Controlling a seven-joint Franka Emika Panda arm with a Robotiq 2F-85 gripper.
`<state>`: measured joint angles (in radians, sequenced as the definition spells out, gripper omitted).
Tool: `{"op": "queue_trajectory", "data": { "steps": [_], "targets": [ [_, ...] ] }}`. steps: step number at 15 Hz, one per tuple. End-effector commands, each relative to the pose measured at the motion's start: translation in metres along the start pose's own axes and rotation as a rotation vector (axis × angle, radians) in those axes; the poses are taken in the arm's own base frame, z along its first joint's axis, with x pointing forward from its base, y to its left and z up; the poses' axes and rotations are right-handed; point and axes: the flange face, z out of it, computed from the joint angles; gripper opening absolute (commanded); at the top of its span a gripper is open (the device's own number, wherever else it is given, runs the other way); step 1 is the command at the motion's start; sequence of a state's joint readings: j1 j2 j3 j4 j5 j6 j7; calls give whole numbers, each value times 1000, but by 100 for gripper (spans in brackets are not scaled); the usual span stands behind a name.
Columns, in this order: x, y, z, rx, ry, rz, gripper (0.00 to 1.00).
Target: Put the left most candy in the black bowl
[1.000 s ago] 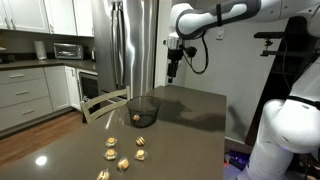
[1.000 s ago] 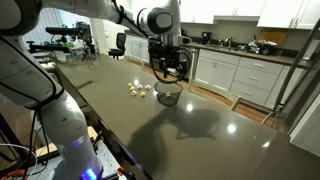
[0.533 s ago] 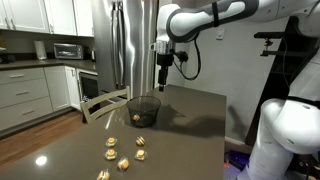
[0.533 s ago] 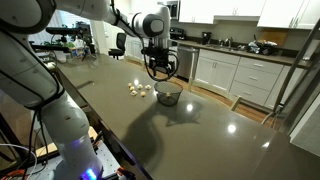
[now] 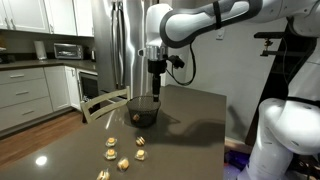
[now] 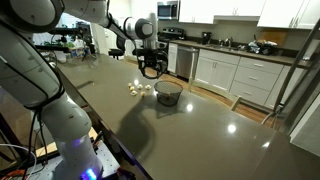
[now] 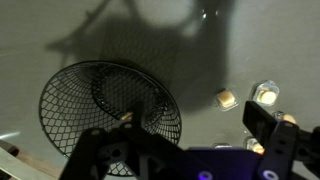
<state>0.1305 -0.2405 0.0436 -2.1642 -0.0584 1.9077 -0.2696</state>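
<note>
The arm reaches over a dark table (image 5: 190, 100) with the gripper (image 5: 155, 92) pointing straight down, above and just to the side of the black bowl (image 5: 144, 110). The gripper hangs clear of the rim and does not touch it. In the wrist view the two fingers (image 7: 268, 130) stand wide apart with only the table, part of the bowl and some candies visible between them, so the tool is open and holds nothing. The same view shows that the bowl (image 7: 110, 105) has a wire-mesh wall and a thin round rim. The candy (image 5: 102, 175) lies on the table at the lower edge of an exterior view. It is the one farthest left in that view, well apart from the bowl and from the gripper. The other candies (image 5: 125, 153) lie loosely grouped on the table between it and the bowl. One more candy (image 5: 135, 118) shows against the near wall of the bowl, and it lies inside the mesh. In both exterior views the bowl (image 6: 168, 92) stands upright, with the group of candies (image 6: 137, 88) just beside it.
</note>
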Motion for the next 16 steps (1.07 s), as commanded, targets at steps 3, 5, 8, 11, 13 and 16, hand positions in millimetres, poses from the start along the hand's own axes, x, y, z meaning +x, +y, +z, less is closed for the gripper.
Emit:
{"op": "queue_trajectory", "data": {
  "steps": [3,5,8,11,13,16],
  "targets": [
    [12,-37,8,47,1,-116,100],
    [17,-47,11,81,5,-135,100],
    [23,-57,18,146,12,-150,100],
    [29,-65,29,206,17,-156,100],
    [32,-71,38,225,14,-168,100],
    [36,-81,50,228,4,-190,100]
  ]
}}
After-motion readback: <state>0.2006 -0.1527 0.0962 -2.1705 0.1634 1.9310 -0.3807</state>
